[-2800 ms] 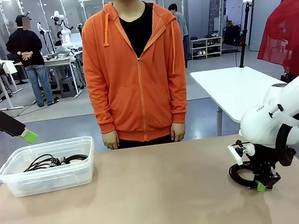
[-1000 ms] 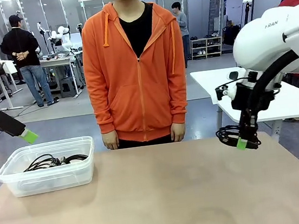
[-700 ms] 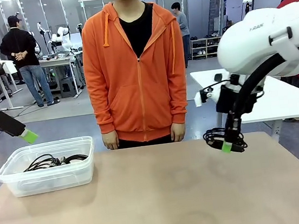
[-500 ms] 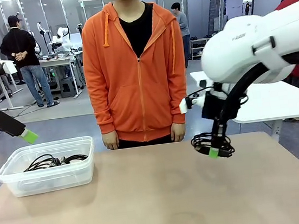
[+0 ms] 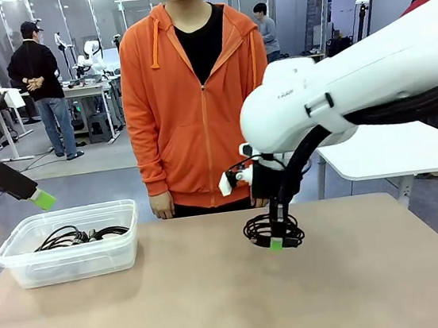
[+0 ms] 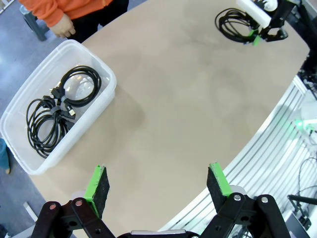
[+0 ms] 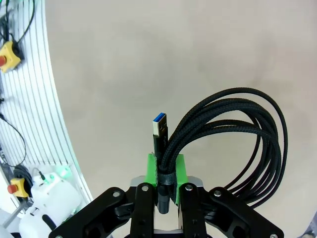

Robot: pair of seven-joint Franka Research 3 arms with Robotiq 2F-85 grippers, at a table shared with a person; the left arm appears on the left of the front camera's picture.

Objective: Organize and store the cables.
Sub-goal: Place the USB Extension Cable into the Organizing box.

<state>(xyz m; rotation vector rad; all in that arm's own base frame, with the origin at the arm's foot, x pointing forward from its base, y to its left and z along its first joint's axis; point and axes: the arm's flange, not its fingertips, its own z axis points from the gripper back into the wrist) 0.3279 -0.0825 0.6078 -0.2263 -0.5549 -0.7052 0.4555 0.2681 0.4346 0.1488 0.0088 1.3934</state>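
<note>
From the front, the right gripper [image 5: 277,242] hangs over the middle of the table [image 5: 221,308] with its jaws clamped on a coiled black cable [image 5: 265,227], the loops hanging around the fingers well above the tabletop. Well off to its left sits a clear plastic bin [image 5: 70,254] with more coiled cables [image 5: 76,235] inside, and the left gripper [image 5: 43,199] hangs in the air higher than that bin and on the camera's side of it, away from the person in the orange hoodie [image 5: 198,94]. The left wrist view shows that gripper's fingers [image 6: 97,183] spread wide with nothing between them; the bin [image 6: 99,64] lies far beyond them, two or three coils [image 6: 57,106] visible inside. The right wrist view adds the detail: green pads [image 7: 153,166] pinched on the bundle's strap, a blue-tipped USB plug [image 7: 159,130] standing above them, loops [image 7: 247,148] fanning to one side.
</note>
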